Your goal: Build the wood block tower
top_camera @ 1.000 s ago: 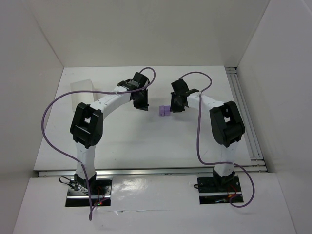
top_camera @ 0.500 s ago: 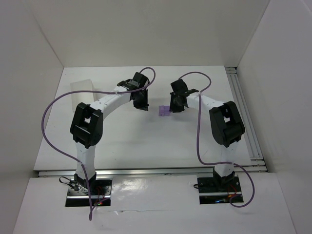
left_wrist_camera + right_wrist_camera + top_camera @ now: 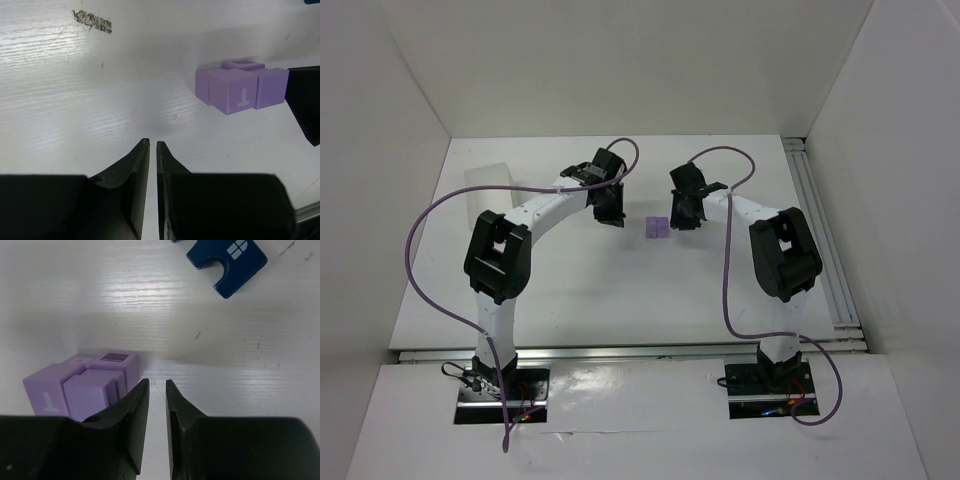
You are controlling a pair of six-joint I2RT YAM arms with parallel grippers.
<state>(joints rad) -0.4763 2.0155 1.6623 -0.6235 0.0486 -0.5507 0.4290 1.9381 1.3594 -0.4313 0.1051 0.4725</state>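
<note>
from above, the cluster of small light purple wooden blocks (image 3: 658,227) sat on the white bench (image 3: 570,290) between the left tool (image 3: 613,216) and right tool (image 3: 681,216). left wrist: tool was nearly closed, empty (only a slit). right wrist: the same, and a dark blue notched block (image 3: 227,261) lay apart.

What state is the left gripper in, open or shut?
Shut, nearly: the left gripper shows only a thin slit between its fingertips, nothing held; the purple blocks sit apart from it.
</note>
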